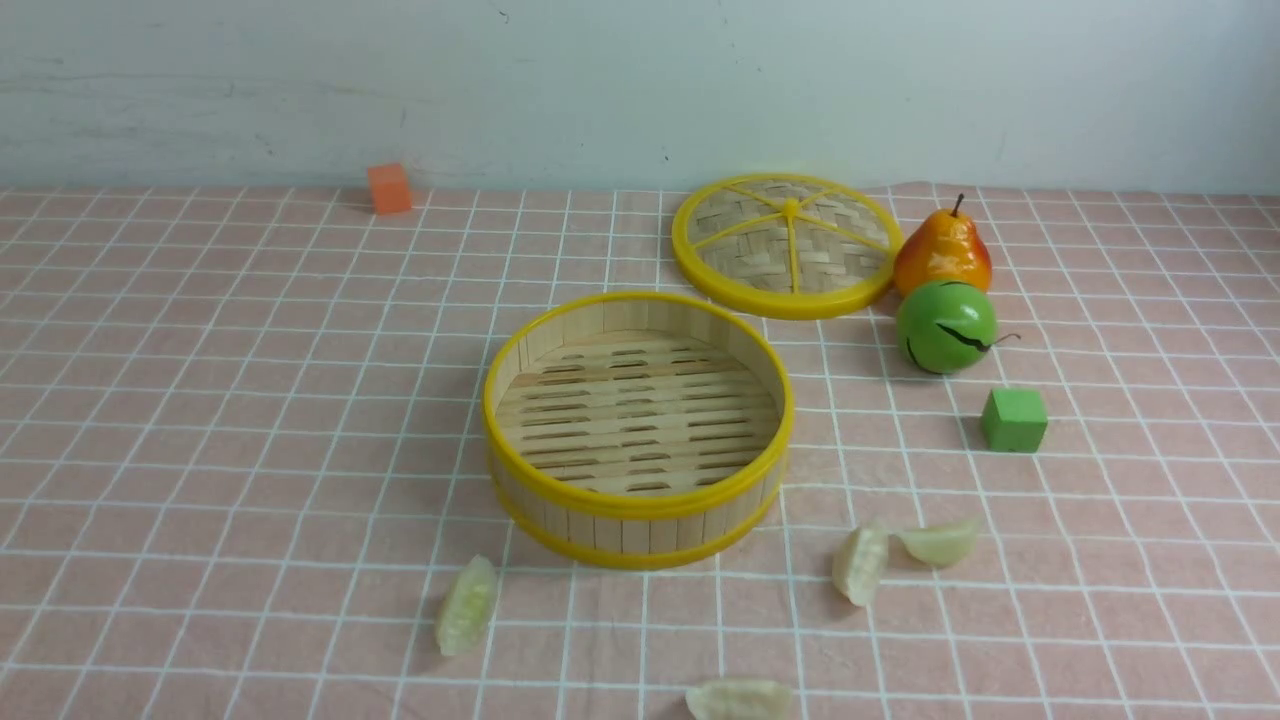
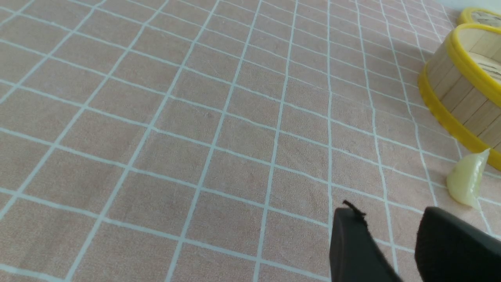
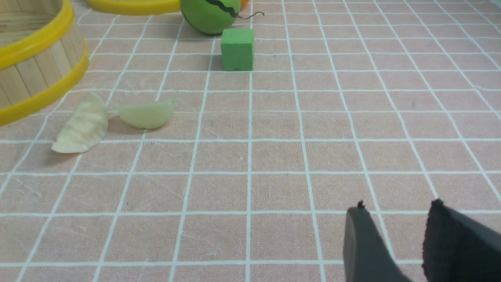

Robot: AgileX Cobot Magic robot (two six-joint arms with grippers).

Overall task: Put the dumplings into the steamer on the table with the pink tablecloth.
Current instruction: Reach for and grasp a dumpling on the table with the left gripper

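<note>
Four dumplings [image 1: 861, 563] lie on the counter [image 1: 1150, 600], on its pink grid tablecloth [image 1: 200, 420], all outside the steamer [image 1: 630, 525]. One is at its near left, two sit just beside each other at its near right, and one is at the near frame edge. Steamer holds nothing, slatted bottom bare. Lid [image 1: 783, 245] lies flat behind it. The left claw [image 2: 391, 219] and right claw [image 3: 397, 211] both have jaws apart, gripping nothing.

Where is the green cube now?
Front view: the green cube sits at the right, just in front of the green fruit and right of the steamer.
</note>
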